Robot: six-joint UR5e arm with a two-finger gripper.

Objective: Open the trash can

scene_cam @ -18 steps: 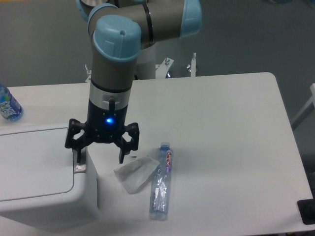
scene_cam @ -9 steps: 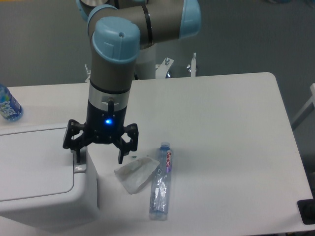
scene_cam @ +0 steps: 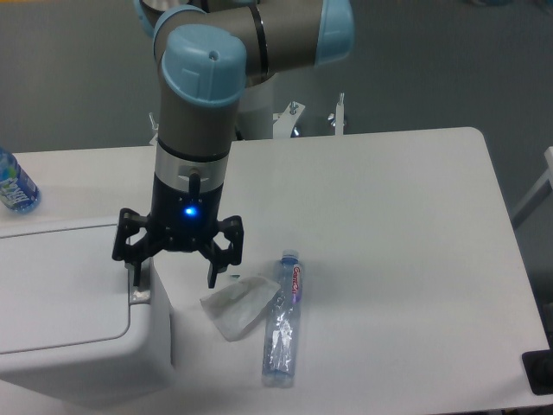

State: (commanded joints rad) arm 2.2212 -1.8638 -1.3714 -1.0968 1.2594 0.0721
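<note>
The trash can (scene_cam: pixel 60 346) is a large white bin at the lower left, its flat lid (scene_cam: pixel 56 290) down. A small grey push-button (scene_cam: pixel 139 297) sits on its right rim. My gripper (scene_cam: pixel 173 278) points down at a slant over that rim, open with its fingers spread wide. The left fingertip (scene_cam: pixel 136 278) is directly above the button, touching it or nearly so; the right fingertip (scene_cam: pixel 212 278) hangs beyond the can's right side, above the table. Nothing is between the fingers.
A crumpled clear wrapper (scene_cam: pixel 238 303) and a flattened plastic bottle (scene_cam: pixel 284 319) lie on the white table (scene_cam: pixel 389 242) just right of the can. A blue-labelled bottle (scene_cam: pixel 13 183) stands at the far left behind the can.
The gripper held still over the can's rim. The lid has not moved.
</note>
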